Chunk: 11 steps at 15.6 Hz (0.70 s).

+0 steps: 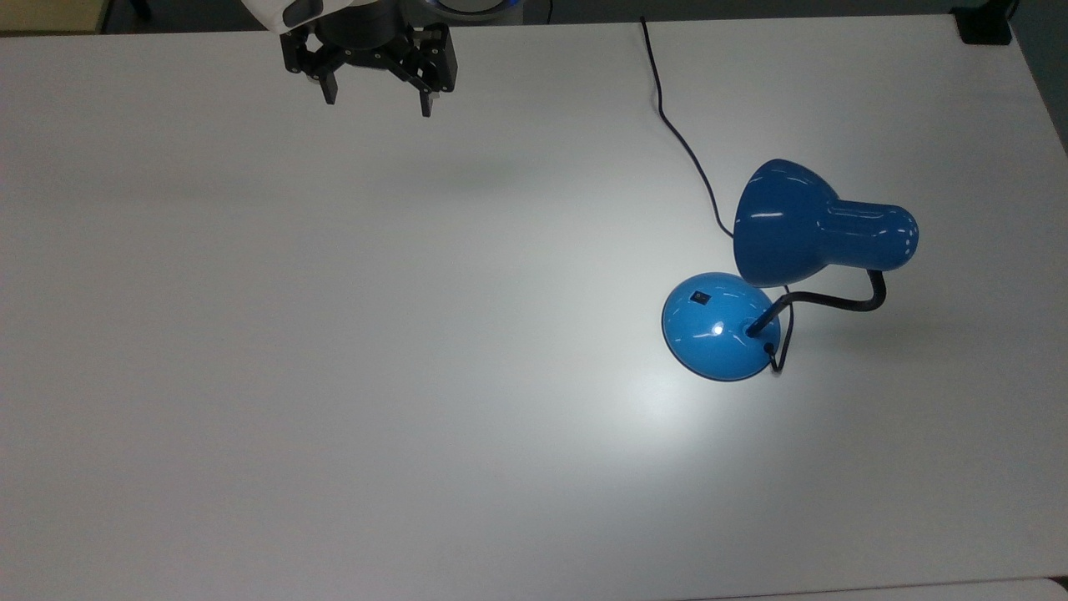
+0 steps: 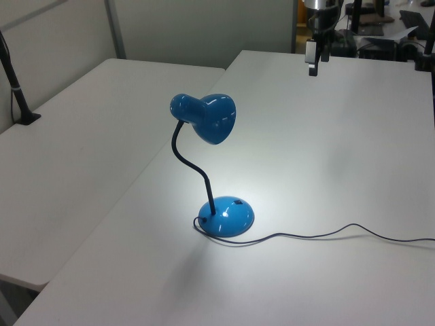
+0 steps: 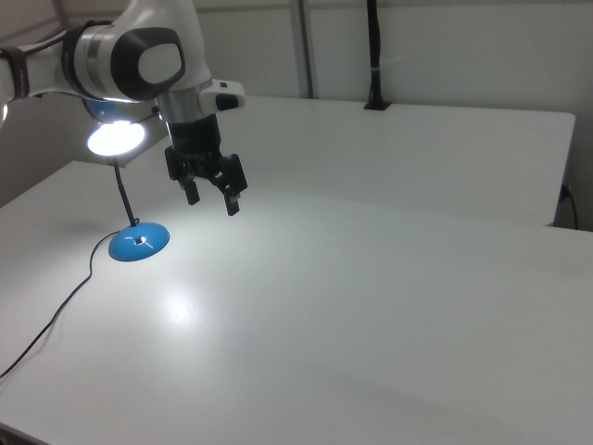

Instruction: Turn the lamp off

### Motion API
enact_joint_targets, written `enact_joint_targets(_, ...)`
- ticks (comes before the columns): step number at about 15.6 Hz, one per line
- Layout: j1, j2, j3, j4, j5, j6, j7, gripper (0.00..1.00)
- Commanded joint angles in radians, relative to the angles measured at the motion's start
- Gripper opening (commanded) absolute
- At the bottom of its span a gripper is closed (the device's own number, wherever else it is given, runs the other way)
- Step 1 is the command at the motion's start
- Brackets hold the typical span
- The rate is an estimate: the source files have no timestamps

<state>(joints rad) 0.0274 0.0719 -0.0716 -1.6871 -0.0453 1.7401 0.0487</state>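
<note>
Gripper (image 1: 376,98) spread, empty, apparently above the table (image 1: 334,334) — well apart from the lit lamp (image 1: 722,325).

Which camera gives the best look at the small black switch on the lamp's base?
The top view: the small black switch sits unobstructed on the domed blue base. The left view shows it edge-on; the right view shows a tiny dark mark.

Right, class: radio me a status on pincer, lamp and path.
Pincer open, empty, high over table. Lamp lit, switch untouched. Cord trails off; path bare.
</note>
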Motion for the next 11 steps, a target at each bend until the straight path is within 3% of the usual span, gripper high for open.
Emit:
enact_joint_targets(1,0.005,-0.015,-0.008,-0.002,0.019,-0.017,0.016,1.0)
enact_joint_targets(8,0.002,-0.007,-0.025,-0.002,0.022,-0.013,-0.02,0.98)
enact_joint_targets(11,0.002,-0.011,-0.042,-0.002,0.05,-0.017,-0.078,0.67)
